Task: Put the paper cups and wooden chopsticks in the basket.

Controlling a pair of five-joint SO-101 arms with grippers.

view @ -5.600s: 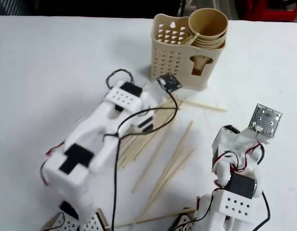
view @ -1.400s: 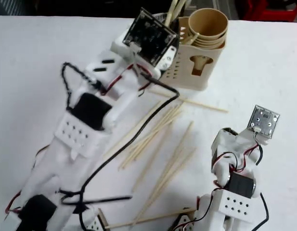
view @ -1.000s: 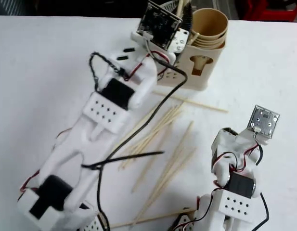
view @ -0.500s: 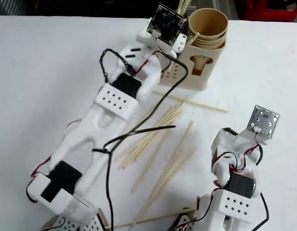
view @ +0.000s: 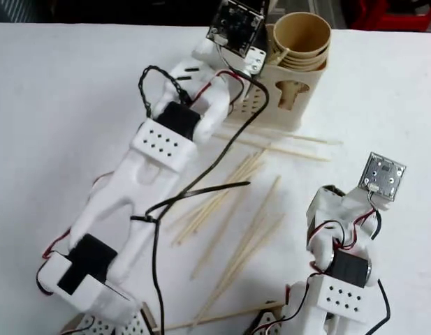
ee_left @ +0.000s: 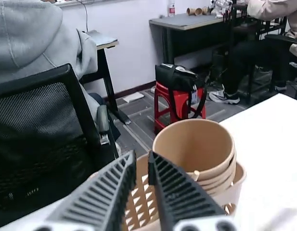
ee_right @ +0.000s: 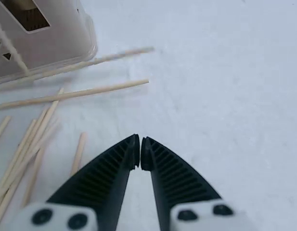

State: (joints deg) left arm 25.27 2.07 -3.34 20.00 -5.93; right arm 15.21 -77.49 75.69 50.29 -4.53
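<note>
My left arm is now stretching far out from the heap of sticks where it was lying a few seconds ago. My left pincer (ee_left: pixel 142 157) is hanging above the basket (ee_left: pixel 238 174). One more stick is lying by the basket's foot than half a second back. The pincer's jaws are standing narrow, with only a thin slit between them, and I am holding nothing. Right under the tips the perforated compartment is showing; I cannot tell what is inside it. Just past the tips, in the neighbouring compartment, the paper cups (ee_left: pixel 194 144) are sitting nested in one stack, mouths up. Back toward my base, the wooden chopsticks (view: pixel 214 207) are lying scattered on the white table (view: pixel 61 91), two of them close along the basket's front wall. My right pincer (ee_right: pixel 139 143) is hanging pinched together and empty over the table, with those two sticks well ahead of its tips.
</note>
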